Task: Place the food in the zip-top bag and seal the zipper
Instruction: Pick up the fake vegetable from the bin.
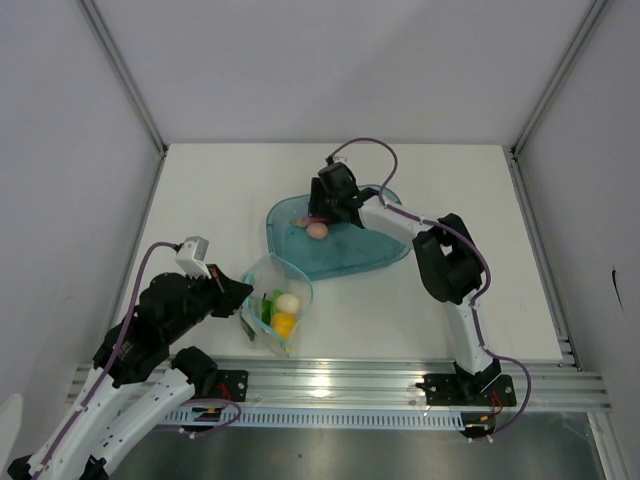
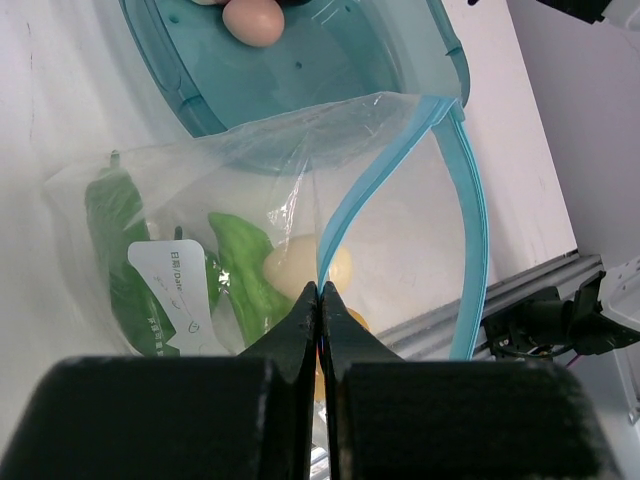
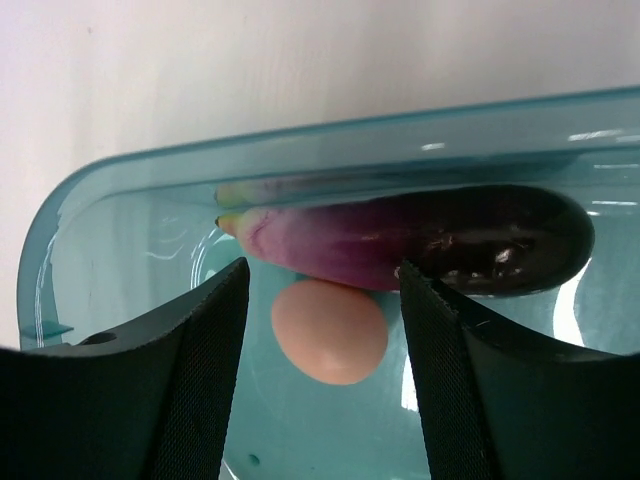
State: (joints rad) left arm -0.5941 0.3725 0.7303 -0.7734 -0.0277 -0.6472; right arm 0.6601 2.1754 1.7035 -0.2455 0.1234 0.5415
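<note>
Bag first: zip-top bag (image 1: 277, 315) sits on the counter (image 1: 220, 190) near-left, just beside the near-left corner of the teal tray (image 1: 370, 262), mouth gaping toward the tray. Left hand (image 2: 320, 290) is clenched on the zipper (image 2: 470, 220), pinching the near run of the strip while the far run arcs free. Inside already: cream egg (image 1: 288, 302), orange-yellow ball (image 1: 284, 324), bright green chunk (image 2: 240, 265), dark green long vegetable (image 2: 115, 220). The purple eggplant (image 3: 420, 245) and pinkish-brown egg (image 3: 330, 332) lie in the tray's far-left part, egg just near of the eggplant, touching or almost. Right hand (image 3: 322, 275) is released, fingers part open over those two, holding nothing. Handling, my read: the bag film is thin, crinkly and limp, weighs next to nothing, and would fold shut if let go. The teal strip looks like the only stiff part, so hold there, not on the clear film. The eggplant looks glossy, hard and light, probably slippery; take it across the thick dark middle, not the tapered pale end. The egg is smooth and round, likely to roll or squirt out, so close on its widest part, centred. The eggs look fragile. Sealing not yet done.
</note>
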